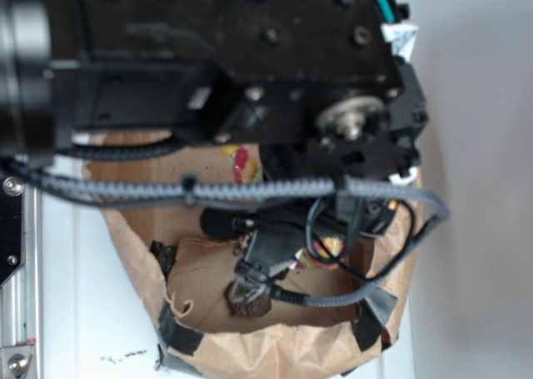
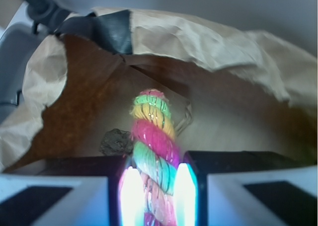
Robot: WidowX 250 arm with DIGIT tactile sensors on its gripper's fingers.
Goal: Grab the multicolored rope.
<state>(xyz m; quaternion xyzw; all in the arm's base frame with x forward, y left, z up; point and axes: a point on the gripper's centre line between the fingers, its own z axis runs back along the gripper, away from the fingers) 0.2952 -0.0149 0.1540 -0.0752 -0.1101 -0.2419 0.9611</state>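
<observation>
Glowing white fingertips (image 2: 131, 193) of the black gripper (image 2: 155, 196) fill the bottom of the wrist view, closed to a narrow gap on the thick twisted rope of pink, yellow and green strands (image 2: 154, 136). Held between the jaws, the rope's long axis runs straight ahead from the gripper, its free end pointing toward the far wall of the crumpled brown paper bag (image 2: 238, 47). Just left of the rope, a small dark lump (image 2: 115, 141) lies on the bag's floor.

Both views soft, blurry; wrist fingertips (image 2: 131, 196) blown out w/ glare.
</observation>
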